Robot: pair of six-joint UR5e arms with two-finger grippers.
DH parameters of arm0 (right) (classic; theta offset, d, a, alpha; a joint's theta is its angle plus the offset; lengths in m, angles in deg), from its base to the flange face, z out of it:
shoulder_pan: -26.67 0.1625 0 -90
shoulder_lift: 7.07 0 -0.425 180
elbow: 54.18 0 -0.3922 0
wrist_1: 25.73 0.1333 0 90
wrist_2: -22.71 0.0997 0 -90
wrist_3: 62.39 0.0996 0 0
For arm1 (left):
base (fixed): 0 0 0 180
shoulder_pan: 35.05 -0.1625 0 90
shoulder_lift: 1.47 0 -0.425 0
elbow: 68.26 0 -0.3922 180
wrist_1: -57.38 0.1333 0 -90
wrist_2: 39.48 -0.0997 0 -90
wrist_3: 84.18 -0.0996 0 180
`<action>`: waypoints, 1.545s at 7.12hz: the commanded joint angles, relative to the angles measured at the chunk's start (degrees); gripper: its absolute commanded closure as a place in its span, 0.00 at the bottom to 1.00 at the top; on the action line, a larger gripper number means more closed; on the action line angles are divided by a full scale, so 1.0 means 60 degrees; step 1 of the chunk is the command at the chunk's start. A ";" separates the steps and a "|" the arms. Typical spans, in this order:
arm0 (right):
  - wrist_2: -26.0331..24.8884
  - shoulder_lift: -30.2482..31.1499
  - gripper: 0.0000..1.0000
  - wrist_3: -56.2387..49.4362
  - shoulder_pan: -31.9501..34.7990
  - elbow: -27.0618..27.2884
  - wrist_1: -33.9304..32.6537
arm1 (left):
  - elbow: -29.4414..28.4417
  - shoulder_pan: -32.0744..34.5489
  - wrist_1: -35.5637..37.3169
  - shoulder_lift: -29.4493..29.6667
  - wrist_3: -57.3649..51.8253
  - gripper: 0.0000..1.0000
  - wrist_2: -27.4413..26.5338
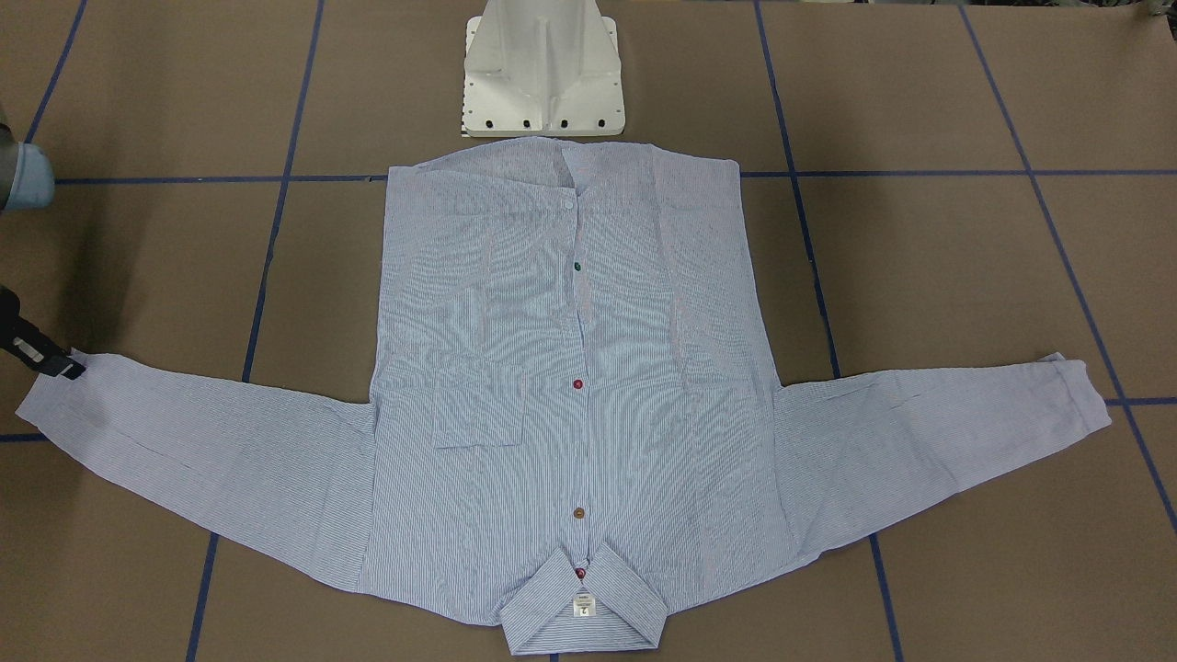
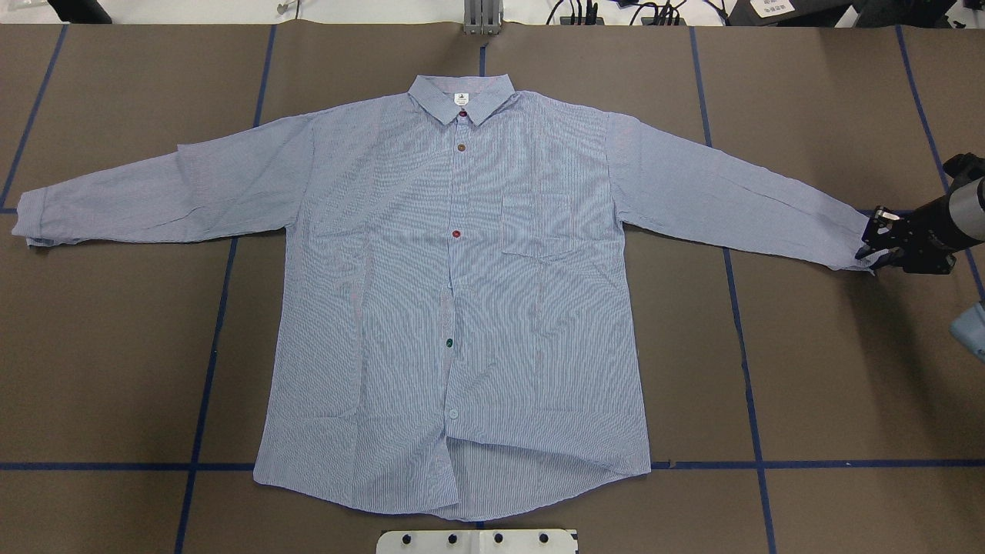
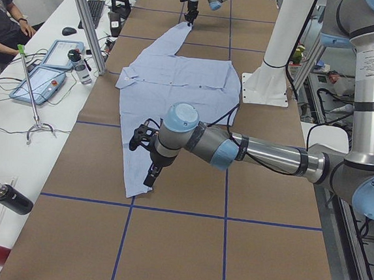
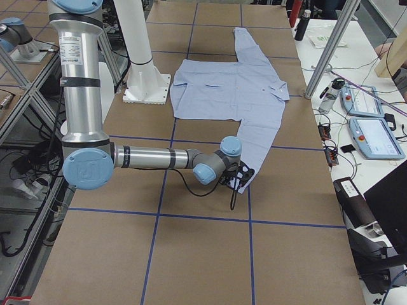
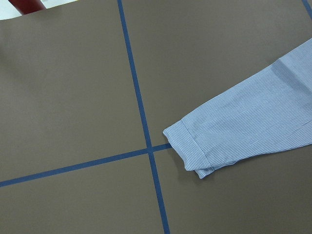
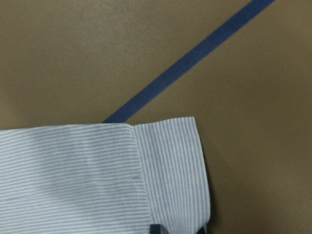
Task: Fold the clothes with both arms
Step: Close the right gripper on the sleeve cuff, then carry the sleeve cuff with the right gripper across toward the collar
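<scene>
The clothes are one light blue pinstriped shirt (image 2: 462, 308) lying flat and buttoned, collar (image 1: 584, 611) away from the robot's base, with both sleeves spread out. My right gripper (image 2: 873, 245) sits low at the end of one sleeve, its fingers open astride the cuff (image 6: 170, 165), which lies flat on the table. The same gripper shows at the front-facing view's left edge (image 1: 69, 368) and in the right-side view (image 4: 240, 176). My left gripper (image 3: 150, 175) hangs above the other sleeve's cuff (image 5: 195, 146). Whether it is open or shut, I cannot tell.
The white pedestal base (image 1: 542, 74) stands just behind the shirt's hem. Blue tape lines (image 2: 742, 346) grid the brown table cover. Beyond the collar side stand aluminium posts (image 3: 86, 20) and a desk with tablets (image 3: 45, 78), bottles and a seated person (image 3: 5, 13).
</scene>
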 commanded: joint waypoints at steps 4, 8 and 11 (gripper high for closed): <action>0.0019 0.0029 1.00 0.0010 0.0292 0.1981 -0.0191 | 0.0116 0.0000 0.0000 0.0000 0.0027 0.01 0.0000; -0.1204 -0.4859 1.00 -0.0005 -0.1196 0.1882 -0.4043 | 0.0145 -0.0014 0.0000 0.0015 0.0056 0.01 0.0014; -0.2471 -0.7307 1.00 0.0170 -0.2415 0.0830 -0.4088 | 0.0189 0.0000 0.0000 0.0000 0.0056 0.01 0.0000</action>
